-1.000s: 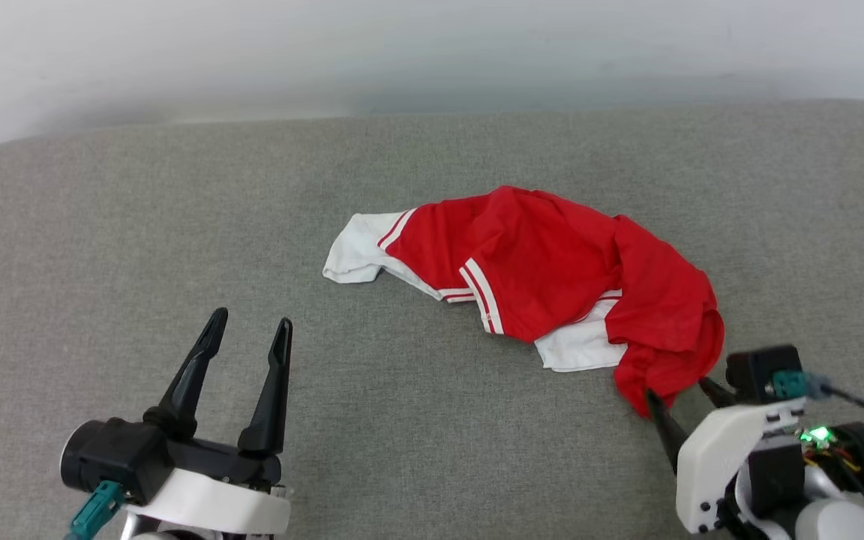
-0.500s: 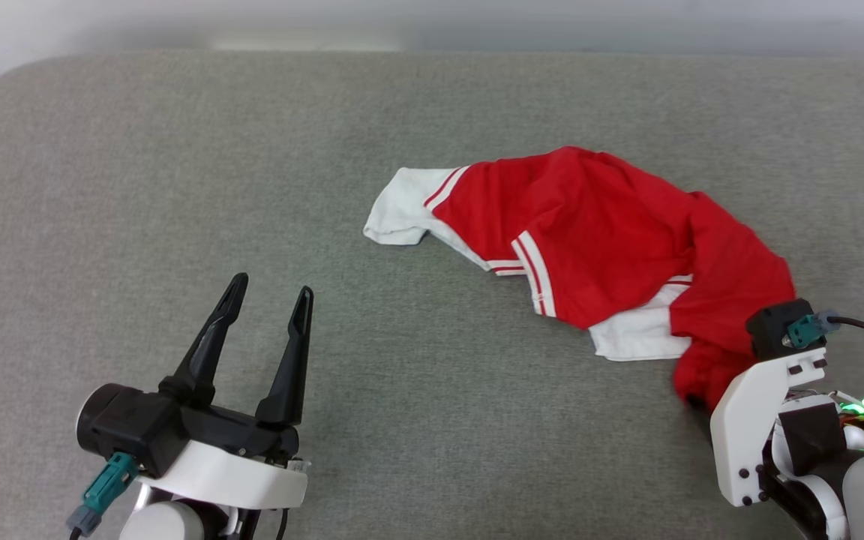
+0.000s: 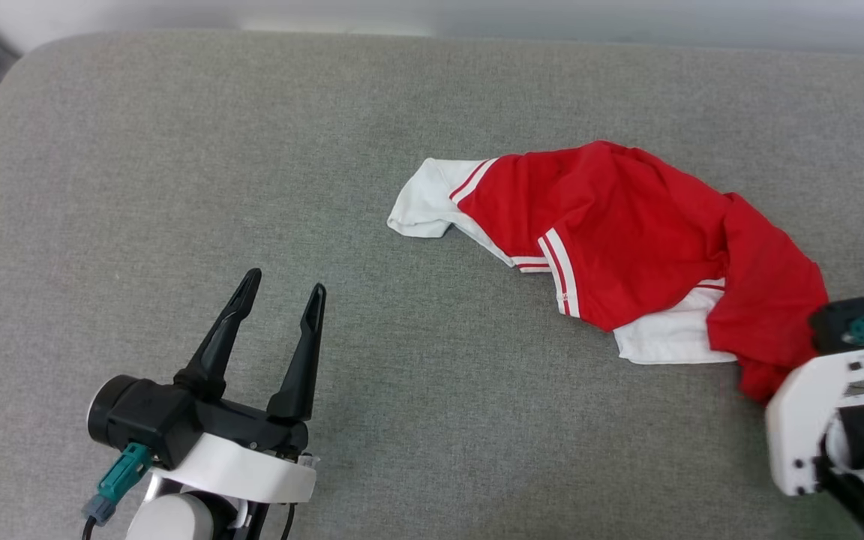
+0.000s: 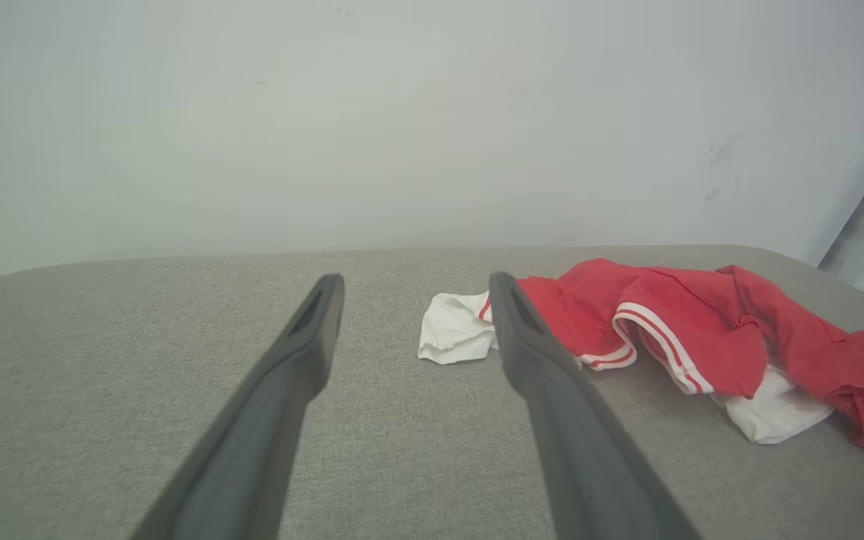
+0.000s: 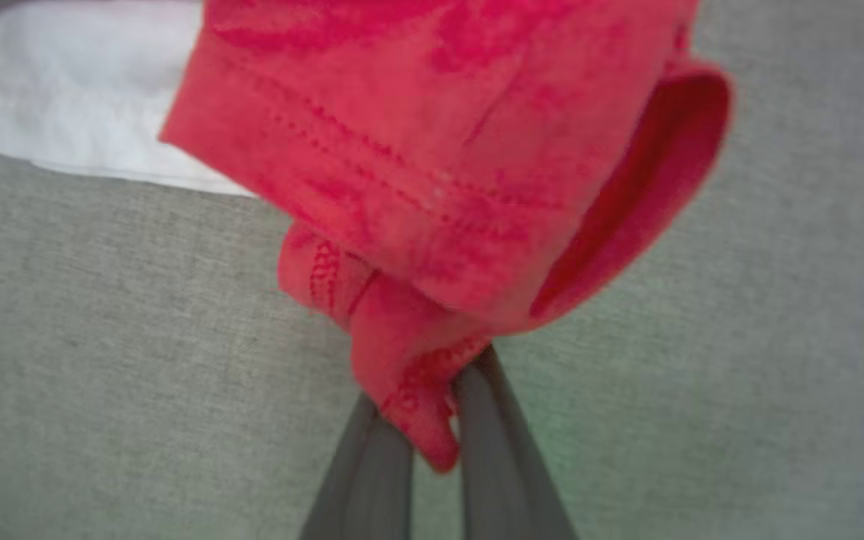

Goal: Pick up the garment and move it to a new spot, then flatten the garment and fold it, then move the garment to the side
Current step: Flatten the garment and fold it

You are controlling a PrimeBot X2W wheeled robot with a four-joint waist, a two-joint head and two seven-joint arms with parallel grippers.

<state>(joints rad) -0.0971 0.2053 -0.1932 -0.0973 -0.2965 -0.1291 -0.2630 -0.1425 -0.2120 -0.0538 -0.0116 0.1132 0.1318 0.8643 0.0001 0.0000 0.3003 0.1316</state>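
Pinching the shirt [image 3: 627,225] by its hem
At 5 o'clock the right gripper [image 5: 436,401] is clamping a red hem fold; at 7 the left gripper [image 3: 285,282] is idling open. The shirt is lying crumpled toward 2: light, limp, probably best taken by hem corners.

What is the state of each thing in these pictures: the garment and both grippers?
garment: crumpled, not flattened, lying on the grey fabric surface, with one red hem corner pinched.
left gripper: open, holding nothing, apart from the garment.
right gripper: shut on the garment's red hem corner.
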